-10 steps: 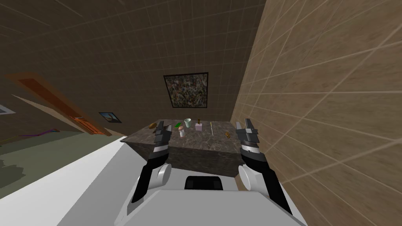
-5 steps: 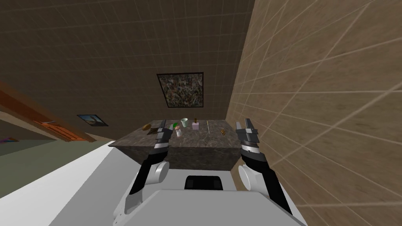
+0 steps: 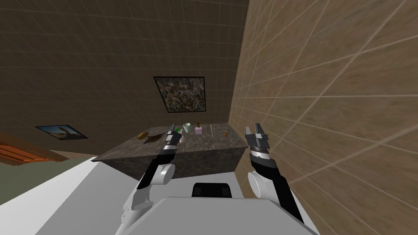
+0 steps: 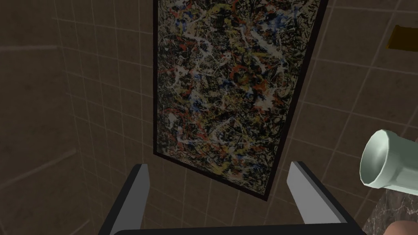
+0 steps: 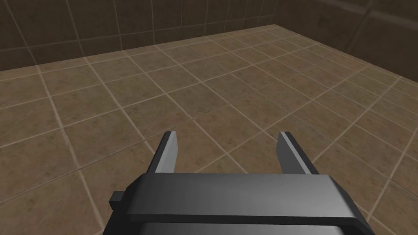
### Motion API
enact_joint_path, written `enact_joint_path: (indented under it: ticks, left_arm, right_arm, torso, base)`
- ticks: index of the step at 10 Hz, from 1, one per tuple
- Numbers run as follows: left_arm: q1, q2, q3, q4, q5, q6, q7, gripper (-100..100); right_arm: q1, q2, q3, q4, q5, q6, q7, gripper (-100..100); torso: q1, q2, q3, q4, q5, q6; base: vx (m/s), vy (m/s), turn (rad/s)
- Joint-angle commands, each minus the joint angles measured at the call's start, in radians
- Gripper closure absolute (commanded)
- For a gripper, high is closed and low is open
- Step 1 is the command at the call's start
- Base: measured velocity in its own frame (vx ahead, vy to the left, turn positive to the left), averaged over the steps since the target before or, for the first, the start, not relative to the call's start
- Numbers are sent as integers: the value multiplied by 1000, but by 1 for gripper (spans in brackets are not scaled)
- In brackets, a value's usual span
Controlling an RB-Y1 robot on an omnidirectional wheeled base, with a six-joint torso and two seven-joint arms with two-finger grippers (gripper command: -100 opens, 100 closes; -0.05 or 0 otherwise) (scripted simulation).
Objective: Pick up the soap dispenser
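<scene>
My right gripper [image 3: 252, 127] hangs right of centre in the head view, close to the tan tiled wall [image 3: 326, 102]. Its fingers [image 5: 169, 153] stand apart with nothing between them.

My left gripper [image 3: 174, 129] reaches out over the dark marbled counter [image 3: 204, 149], just left of centre. Its wrist camera shows both fingers [image 4: 138, 191] spread wide and empty, aimed at the wall behind the counter.

I take the small pink box with a brown top for the soap dispenser [image 3: 182, 139]. A small white bottle with a pinkish-brown top stands on the counter just right of the left gripper, partly hidden behind it, and I cannot tell if they touch. In the left wrist view its top peeks in at the lower right corner, outside the fingers.

Just beyond the bottle stands a pale green cup [image 3: 187, 127]. To the right of the cup are the small pink box [image 3: 198, 130], a thin pale stick [image 3: 211, 131] and a small brown lump [image 3: 225, 134]. Left of the gripper lie a dark flat item [image 3: 153, 138] and a rounded brown thing [image 3: 142, 135].

On the dark tiled wall above the counter hangs a speckled painting [image 3: 180, 94] in a black frame. A smaller picture [image 3: 61, 131] hangs at mid-left.
</scene>
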Motion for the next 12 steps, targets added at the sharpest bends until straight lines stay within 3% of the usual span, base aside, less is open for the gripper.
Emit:
enact_joint_path:
  ticks: [1, 2, 3, 4, 5, 6, 7, 8, 9, 10, 11, 12]
  left_arm:
    - [-25, 38, 6, 14, 50, 50, 20, -100]
    - [-48, 73, 10, 31, 81, 78, 38, -100]
    - [-48, 73, 10, 31, 109, 95, 38, -100]
    - [-72, 109, 13, 49, 141, 133, 58, -100]
    - [-72, 109, 13, 49, 163, 141, 58, -100]
    - [-95, 149, 14, 70, 197, 181, 79, -100]
    - [-95, 149, 14, 70, 220, 190, 79, -100]
    - [-118, 190, 15, 92, 253, 233, 102, -100]
    - [-118, 190, 15, 92, 279, 240, 102, -100]
    - [-140, 234, 14, 116, 311, 277, 126, -100]
    - [-140, 234, 14, 116, 339, 292, 126, -100]
    - [-161, 276, 12, 142, 370, 332, 151, -100]
  right_arm:
    - [0, 0, 0, 0, 0, 0, 0, 0]
    - [0, 0, 0, 0, 0, 0, 0, 0]
    - [0, 0, 0, 0, 0, 0, 0, 0]
    - [0, 0, 0, 0, 0, 0, 0, 0]
    - [0, 0, 0, 0, 0, 0, 0, 0]
    - [0, 0, 0, 0, 0, 0, 0, 0]
    - [0, 0, 0, 0, 0, 0, 0, 0]
    - [0, 0, 0, 0, 0, 0, 0, 0]
    - [0, 0, 0, 0, 0, 0, 0, 0]
    - [0, 0, 0, 0, 0, 0, 0, 0]
    - [0, 0, 0, 0, 0, 0, 0, 0]
    - [0, 0, 0, 0, 0, 0, 0, 0]
  torso:
    - [0, 0, 0, 0, 0, 0]
    - [0, 0, 0, 0, 0, 1]
    - [0, 1, 0, 0, 0, 1]
    - [0, 1, 1, 0, 0, 0]
    - [-1, 1, 0, 0, 0, 1]
    - [0, 0, 0, 0, 0, 0]
    - [-1, 0, 0, 0, 0, 1]
    - [0, 0, 0, 0, 0, 0]
    - [0, 0, 0, 0, 0, 0]
    - [0, -1, 0, 0, 0, 0]
    - [0, -1, -1, 0, 0, 1]
    - [0, -1, 0, 0, 0, -1]
  base:
    - [-37, -26, -240]
    - [-64, -29, -391]
    - [-57, -22, -135]
    - [-48, -34, -240]
    - [-33, -25, -153]
    - [-43, -36, -278]
    - [-34, -24, -165]
    - [-29, -33, -275]
    - [-21, -26, -192]
    - [-24, -36, -381]
    - [-20, -23, -129]
    - [-21, -38, -317]
